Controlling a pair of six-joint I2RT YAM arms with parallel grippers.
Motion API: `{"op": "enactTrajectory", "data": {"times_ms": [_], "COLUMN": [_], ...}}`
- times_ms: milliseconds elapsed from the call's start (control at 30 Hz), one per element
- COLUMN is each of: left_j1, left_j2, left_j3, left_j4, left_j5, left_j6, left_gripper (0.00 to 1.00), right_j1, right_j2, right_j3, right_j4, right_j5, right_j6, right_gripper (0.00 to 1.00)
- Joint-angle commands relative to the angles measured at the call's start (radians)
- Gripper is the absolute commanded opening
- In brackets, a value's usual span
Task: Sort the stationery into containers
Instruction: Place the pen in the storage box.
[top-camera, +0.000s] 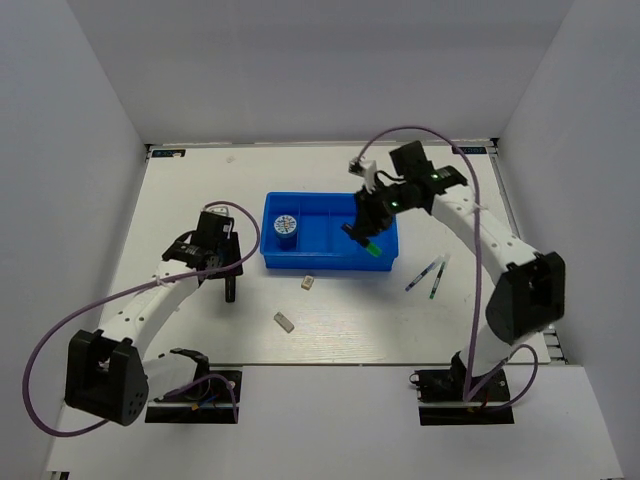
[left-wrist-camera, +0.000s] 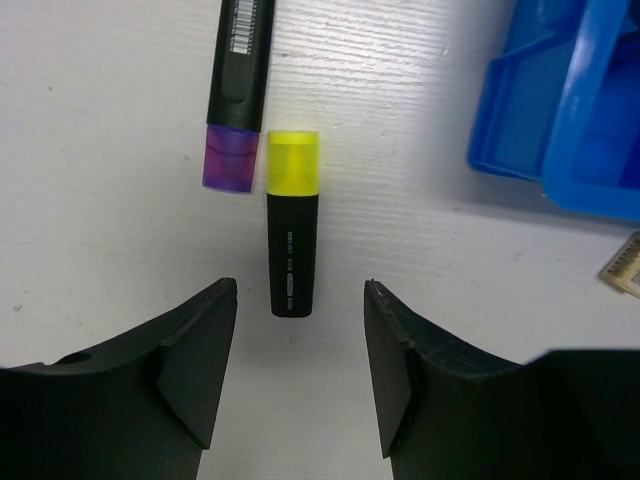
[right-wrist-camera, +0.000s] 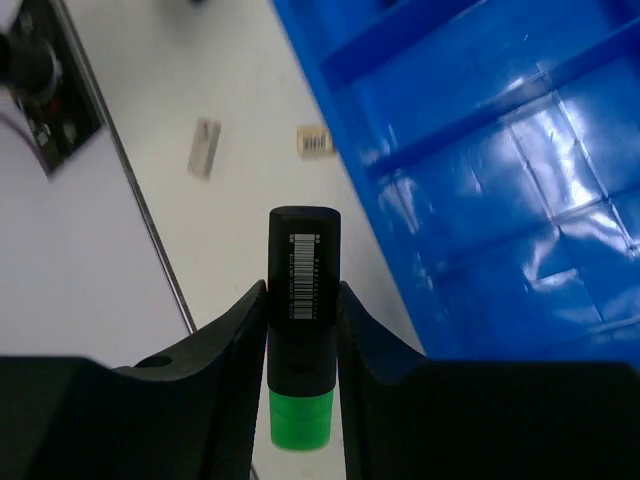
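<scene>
Over the left half of the worktop (top-camera: 190, 190), the left jaws stand released, one on each side of the bottom end of a yellow-capped marker (left-wrist-camera: 292, 240) and touching nothing. This marker lies flat and has small white print on its black barrel, too small to read. Just left of it lies a purple-capped marker (left-wrist-camera: 238, 90) with a white barcode label; the two caps lie side by side.

The blue tray (top-camera: 330, 262) sits at the middle of the worktop, towards the far edge. A round blue-and-white tub stands in its leftmost compartment. One eraser (top-camera: 308, 283) lies just in front of the tray's near wall, and a second eraser (top-camera: 284, 321) lies closer to the near edge.

The right jaws are clenched on a green-capped marker (right-wrist-camera: 303, 330), held above the right end of the tray, cap downward, with a barcode sticker on its barrel. Two thin pens (top-camera: 430, 277) lie side by side off the tray's near right corner.
</scene>
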Motion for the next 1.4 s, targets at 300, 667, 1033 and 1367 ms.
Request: {"op": "enactTrajectory", "data": {"times_ms": [300, 667, 1033, 1367], "left_j1": [0.154, 0.201, 0.199, 0.201], "left_j2": [0.077, 0.139, 0.267, 0.402], "left_j3": [0.029, 0.060, 0.121, 0.206], "left_j4": [0.043, 0.103, 0.160, 0.166], "left_j5": [0.023, 0.040, 0.019, -0.029], "left_j6": [-0.038, -0.039, -0.005, 0.036], "left_gripper": [0.59, 0.58, 0.64, 0.65], "right_j1": [0.159, 0.185, 0.218, 0.213], "right_j2": [0.420, 0.541, 0.617, 0.503], "right_j3": [0.441, 0.508, 0.533, 0.438], "right_j4": [0.276, 0.272, 0.237, 0.263], "right_j5": [0.498, 0.686, 0.600, 0.563], "right_j6": [0.756, 0.901, 0.911, 0.870], "right_gripper": [0.00, 0.00, 0.29, 0.48]}}
